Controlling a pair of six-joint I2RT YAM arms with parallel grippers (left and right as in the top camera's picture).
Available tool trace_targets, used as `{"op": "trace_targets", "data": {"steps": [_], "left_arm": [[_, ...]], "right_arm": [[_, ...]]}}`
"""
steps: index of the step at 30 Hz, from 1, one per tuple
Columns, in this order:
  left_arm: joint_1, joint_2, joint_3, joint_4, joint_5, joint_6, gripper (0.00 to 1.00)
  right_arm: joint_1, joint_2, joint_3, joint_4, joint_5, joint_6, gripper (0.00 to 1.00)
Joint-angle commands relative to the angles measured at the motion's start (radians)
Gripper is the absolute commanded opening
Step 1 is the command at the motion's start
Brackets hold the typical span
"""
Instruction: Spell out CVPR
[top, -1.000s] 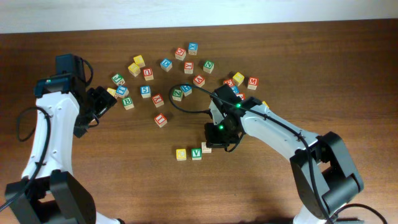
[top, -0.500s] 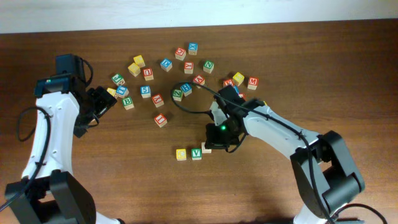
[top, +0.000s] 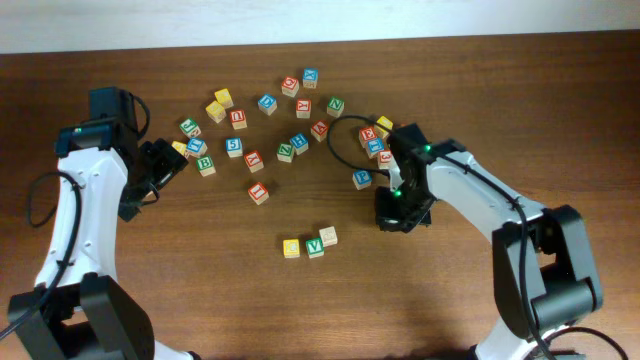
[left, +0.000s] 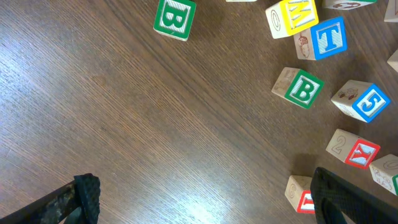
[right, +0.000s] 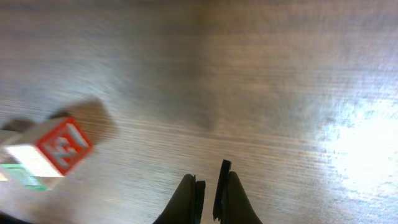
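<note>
A short row of letter blocks lies at the front centre: a yellow block, a green V block and a pale block touching it. My right gripper hangs to the right of the row, apart from it. In the right wrist view its fingers are almost together with nothing between them, and a red-lettered block lies blurred at the left. My left gripper is open and empty beside the left blocks. Many loose blocks are scattered at the back.
A blue block lies just left of the right arm. A red block lies alone mid-table. The left wrist view shows two green B blocks, a blue T, a blue 5 and a red Y.
My right gripper has moved right and back from the row, leaving the pale block beside the V. A blue block now shows where the arm was. The left arm has not moved.
</note>
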Motion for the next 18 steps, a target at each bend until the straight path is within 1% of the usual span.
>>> {"op": "trace_targets", "data": {"steps": [1, 2, 3, 5, 8, 12, 13, 16, 18], "left_arm": [[0.002, -0.008, -0.001, -0.001, -0.004, 0.013, 0.99], [0.002, -0.009, -0.001, -0.001, -0.004, 0.013, 0.99], [0.002, -0.008, -0.001, -0.002, -0.004, 0.013, 0.99], [0.002, -0.008, -0.001, -0.002, -0.004, 0.013, 0.99], [0.002, -0.009, -0.001, -0.005, -0.004, 0.013, 0.99], [0.002, -0.008, -0.001, -0.005, -0.004, 0.013, 0.99], [0.002, -0.008, -0.001, -0.005, -0.004, 0.013, 0.99], [0.002, -0.008, -0.001, -0.006, -0.004, 0.013, 1.0], [0.002, -0.008, -0.001, -0.006, -0.004, 0.013, 0.99]], "right_arm": [[0.05, -0.088, 0.074, 0.026, -0.215, -0.074, 0.04], [0.086, -0.084, 0.073, 0.051, -0.229, -0.074, 0.04], [0.156, -0.065, 0.055, 0.106, -0.226, -0.06, 0.04], [0.216, -0.03, 0.039, 0.171, -0.201, -0.005, 0.04], [0.238, 0.039, 0.038, 0.182, -0.19, 0.021, 0.04], [0.237, 0.071, 0.015, 0.187, -0.18, 0.022, 0.04], [0.235, 0.071, 0.0, 0.187, -0.134, 0.048, 0.04], [0.235, 0.071, -0.015, 0.198, -0.103, 0.047, 0.04], [0.234, 0.071, -0.015, 0.185, -0.013, 0.048, 0.04]]}}
